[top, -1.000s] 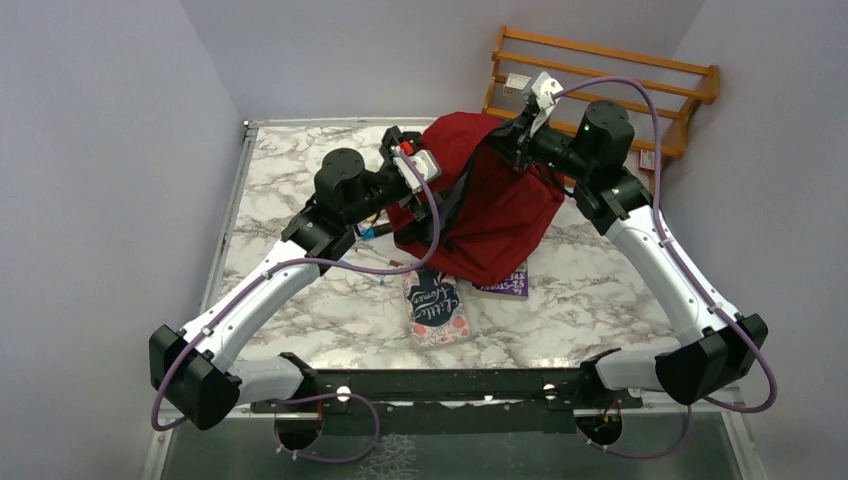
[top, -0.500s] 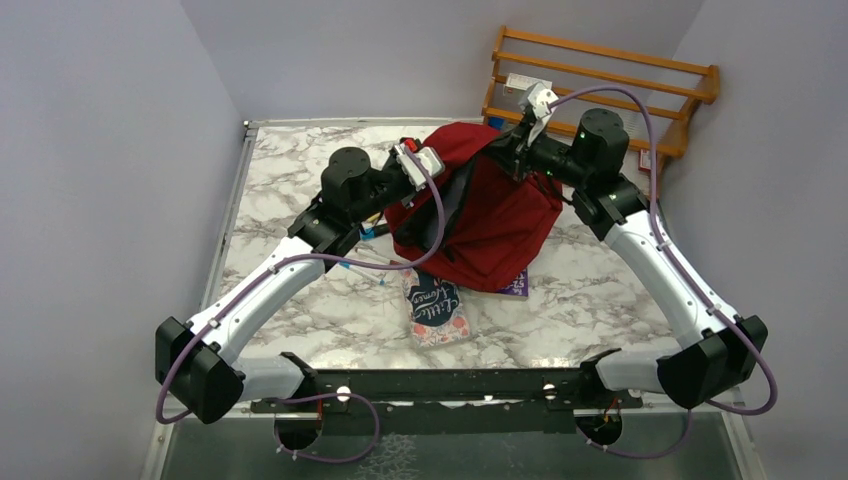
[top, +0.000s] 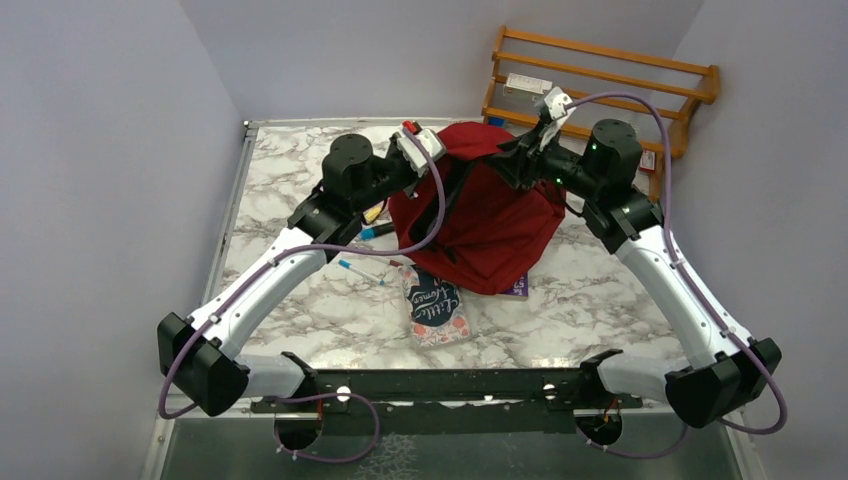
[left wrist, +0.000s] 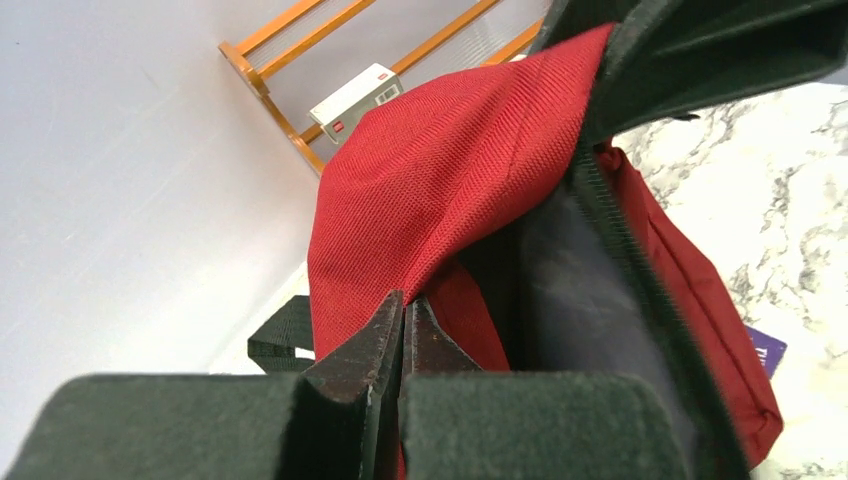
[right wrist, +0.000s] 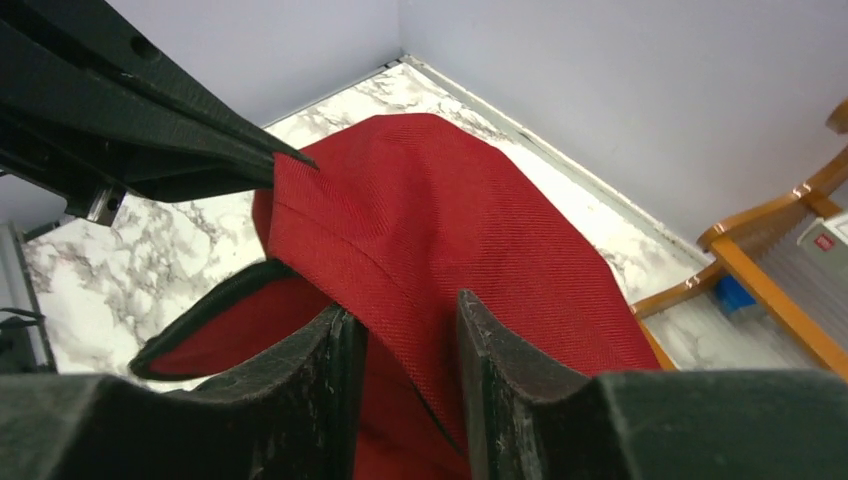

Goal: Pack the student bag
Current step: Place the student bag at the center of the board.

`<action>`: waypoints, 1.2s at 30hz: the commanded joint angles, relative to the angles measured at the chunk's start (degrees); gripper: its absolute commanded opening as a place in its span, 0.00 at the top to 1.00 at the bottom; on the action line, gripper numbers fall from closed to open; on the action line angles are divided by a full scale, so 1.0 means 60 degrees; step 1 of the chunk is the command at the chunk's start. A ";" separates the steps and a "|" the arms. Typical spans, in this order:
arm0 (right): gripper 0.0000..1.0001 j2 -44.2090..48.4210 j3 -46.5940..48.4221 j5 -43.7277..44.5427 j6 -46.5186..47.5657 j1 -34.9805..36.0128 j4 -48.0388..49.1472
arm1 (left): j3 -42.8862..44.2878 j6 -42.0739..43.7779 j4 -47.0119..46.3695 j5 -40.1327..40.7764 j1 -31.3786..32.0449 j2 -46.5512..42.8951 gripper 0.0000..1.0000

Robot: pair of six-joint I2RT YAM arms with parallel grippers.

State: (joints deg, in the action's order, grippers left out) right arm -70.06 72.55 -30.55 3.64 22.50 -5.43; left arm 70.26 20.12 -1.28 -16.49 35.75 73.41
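The student bag, dark red with black zip edges, stands bunched up on the marble table. My left gripper is shut on the red fabric at the rim of its mouth, on the left side. In the left wrist view its fingertips pinch the bag beside the grey lining. My right gripper is at the bag's top right. In the right wrist view its jaws stand apart around a loose fold of the bag. The left gripper's fingers show there too, holding the flap's far corner.
A floral-covered book lies in front of the bag, and a purple book pokes out from under it. A pen and a blue marker lie to the left. A wooden rack with a white box stands behind.
My left gripper has shut on the bag's rim. My right gripper's jaws have parted, and its arm has shifted slightly right.
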 commanded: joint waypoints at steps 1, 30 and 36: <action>0.56 0.0726 -0.0142 0.0873 -0.1473 0.0014 -0.0864 | 0.0833 -0.0492 0.0462 -0.0527 0.0044 0.0264 1.00; 0.26 0.1335 -0.2348 0.1842 -0.8581 0.0549 0.0663 | 0.2044 -0.2346 0.0872 -0.0313 0.0075 0.1330 1.00; 0.25 0.0768 -0.2084 0.2028 -0.8344 0.0848 0.0733 | 0.2005 -0.2284 0.0876 -0.0367 0.0074 0.1374 1.00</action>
State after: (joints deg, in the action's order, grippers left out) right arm -63.66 57.47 -19.38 -46.94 26.41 -3.79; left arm 80.86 6.66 5.91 -16.97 35.75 81.78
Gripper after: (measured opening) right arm 0.752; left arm 0.005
